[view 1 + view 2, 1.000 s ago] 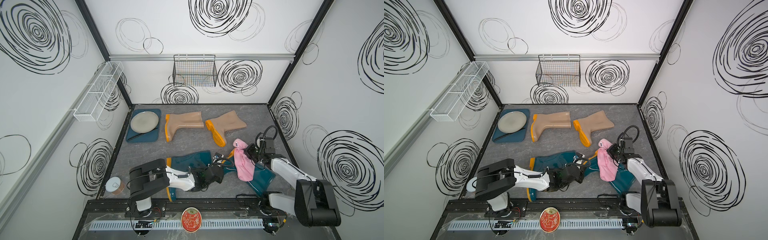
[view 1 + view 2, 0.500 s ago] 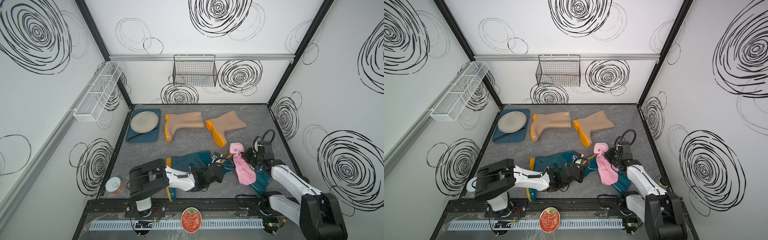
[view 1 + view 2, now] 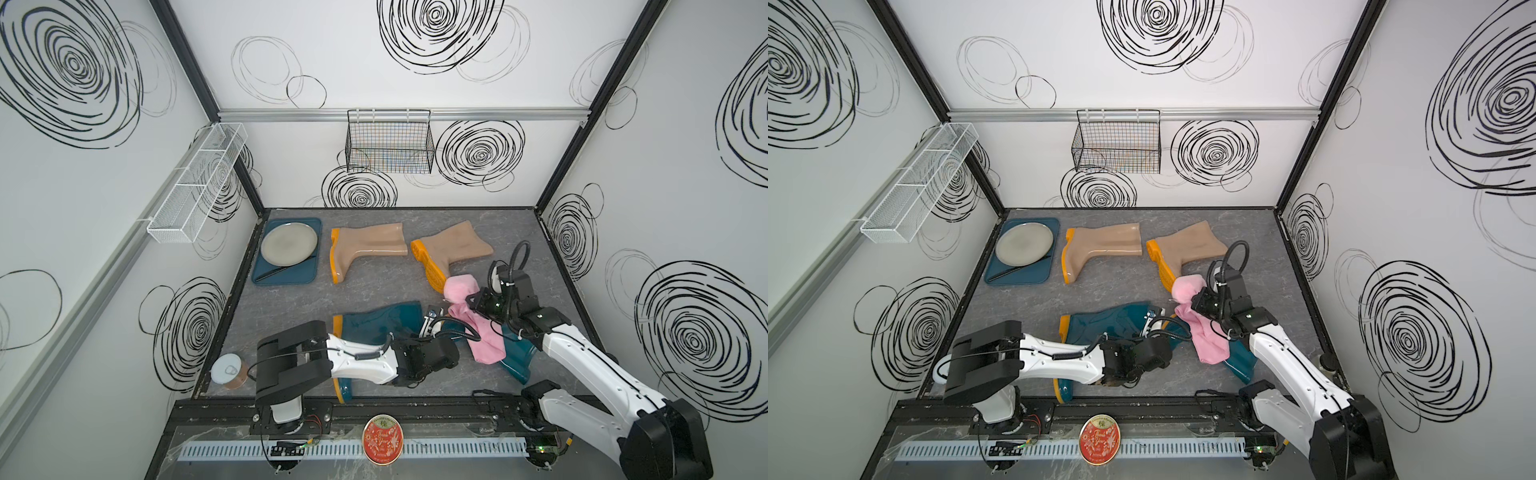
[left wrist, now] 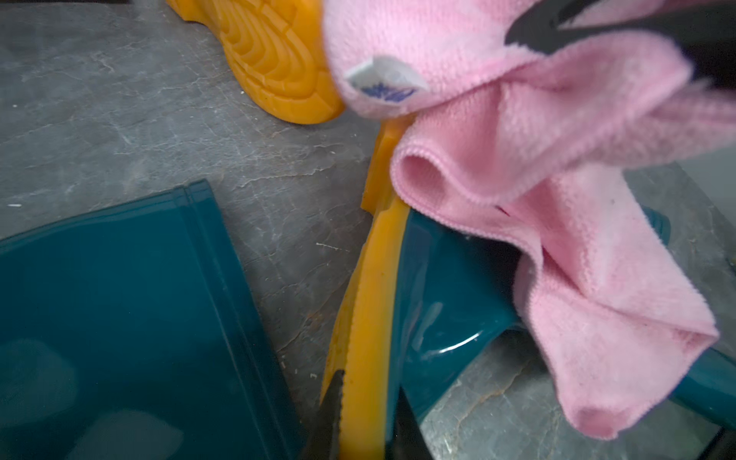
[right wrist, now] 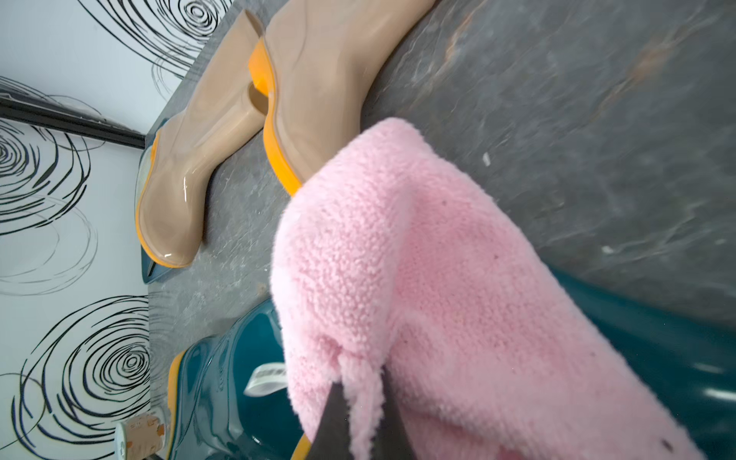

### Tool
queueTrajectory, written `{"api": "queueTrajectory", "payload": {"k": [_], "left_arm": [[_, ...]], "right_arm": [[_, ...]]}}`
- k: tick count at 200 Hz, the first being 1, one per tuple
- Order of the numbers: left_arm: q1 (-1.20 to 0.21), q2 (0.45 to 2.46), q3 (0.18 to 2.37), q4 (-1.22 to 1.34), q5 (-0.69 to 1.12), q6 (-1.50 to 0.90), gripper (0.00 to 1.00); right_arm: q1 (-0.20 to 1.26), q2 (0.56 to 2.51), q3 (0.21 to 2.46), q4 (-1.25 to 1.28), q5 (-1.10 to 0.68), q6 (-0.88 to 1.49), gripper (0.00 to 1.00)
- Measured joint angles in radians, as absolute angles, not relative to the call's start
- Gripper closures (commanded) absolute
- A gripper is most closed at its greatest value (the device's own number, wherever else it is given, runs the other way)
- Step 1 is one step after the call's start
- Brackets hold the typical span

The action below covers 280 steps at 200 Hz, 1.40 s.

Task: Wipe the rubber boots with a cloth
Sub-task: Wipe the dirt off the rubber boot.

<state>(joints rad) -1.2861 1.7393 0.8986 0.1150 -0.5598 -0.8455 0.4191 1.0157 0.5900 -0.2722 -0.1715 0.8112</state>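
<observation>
Two tan boots (image 3: 368, 247) lie sideways at the back. The pink cloth (image 3: 486, 349) drapes over one teal boot (image 3: 517, 355), the other teal boot (image 3: 374, 324) flat beside it.

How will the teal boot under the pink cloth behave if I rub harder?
The teal boot looks glossy, so the cloth will probably glide, not catch. The left gripper pinches its orange sole, so it should mostly stay put, though it might pivot about that one grip.
</observation>
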Motion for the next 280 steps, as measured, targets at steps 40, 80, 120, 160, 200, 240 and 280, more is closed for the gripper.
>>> {"api": "queueTrajectory", "payload": {"k": [40,80,120,160,200,240,280], "left_arm": [[-1.283,1.739,0.906,0.099,-0.569,-0.873,1.00],[-1.274,1.739,0.906,0.102,-0.562,-0.890,1.00],[-1.233,1.742,0.903,0.125,-0.540,-0.911,1.00],[-1.215,1.745,0.875,0.175,-0.521,-0.918,1.00],[-1.203,1.745,0.841,0.248,-0.499,-0.921,1.00],[-1.203,1.745,0.826,0.278,-0.495,-0.920,1.00],[-1.202,1.745,0.825,0.293,-0.481,-0.912,1.00]], "right_arm": [[0.413,1.062,0.510,-0.321,-0.126,0.933,1.00],[0.265,0.992,0.453,-0.444,-0.099,0.989,1.00],[0.190,0.843,0.479,-0.695,0.057,0.992,1.00],[0.180,0.641,0.462,-0.802,0.048,0.987,1.00],[0.193,0.576,0.427,-0.740,-0.057,1.008,1.00],[0.490,0.891,0.459,-0.480,-0.088,1.076,1.00],[0.682,1.089,0.669,-0.249,-0.020,1.084,1.00]]}}
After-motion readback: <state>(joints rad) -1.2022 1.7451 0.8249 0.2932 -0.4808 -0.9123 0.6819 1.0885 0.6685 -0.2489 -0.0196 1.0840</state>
